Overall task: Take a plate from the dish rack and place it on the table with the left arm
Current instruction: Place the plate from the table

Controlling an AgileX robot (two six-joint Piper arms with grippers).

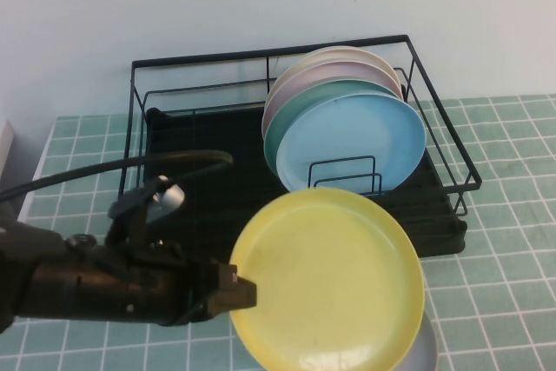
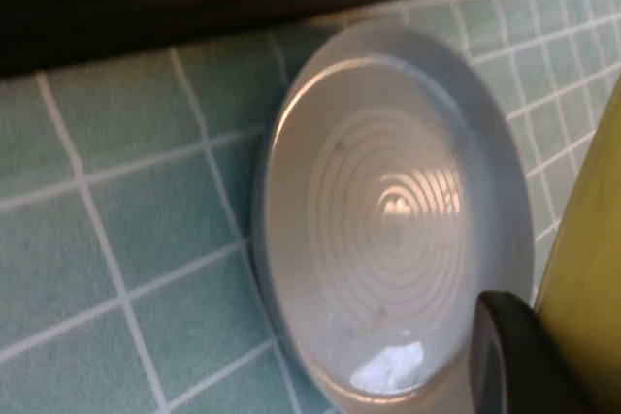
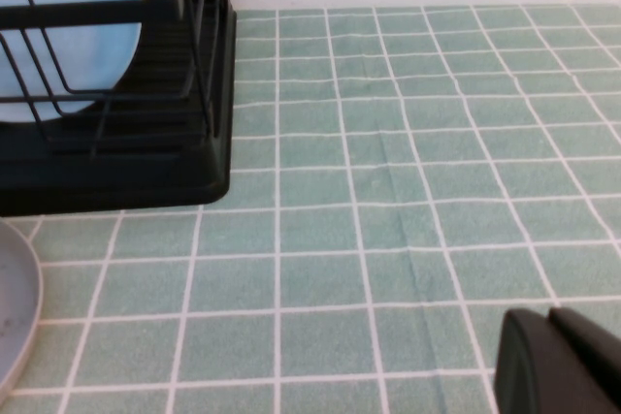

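Left gripper (image 1: 245,291) at near left of the table (image 1: 504,249), in front of the dish rack (image 1: 156,141), fingers clamped on the left rim of the pale-yellow plate (image 1: 328,280). Plate held clear of the rack, out over the tiles, face tilted up toward the high camera, lower edge overlapping a grey-lavender plate (image 1: 423,355) lying flat on the table beneath it. In the left wrist view: grey-lavender plate (image 2: 388,220) flat on the green tiles, concentric rings showing on its face; yellow plate edge (image 2: 587,269) at one side, one black fingertip (image 2: 509,361) beside it.

Rack stands at the back of the table against the white wall. Right half holds upright plates leaning in a stack: light-blue plate (image 1: 356,141) in front, a teal one (image 1: 291,119) behind, then pink (image 1: 300,84) and cream (image 1: 343,54). Left half of the rack shows only black tray base.

Right gripper (image 3: 558,366) low over bare tiles to the right of the rack, only a dark corner of it in the right wrist view; fingers are closed, holding nothing. Rack corner (image 3: 209,94) and the light-blue plate (image 3: 68,16) also visible there.
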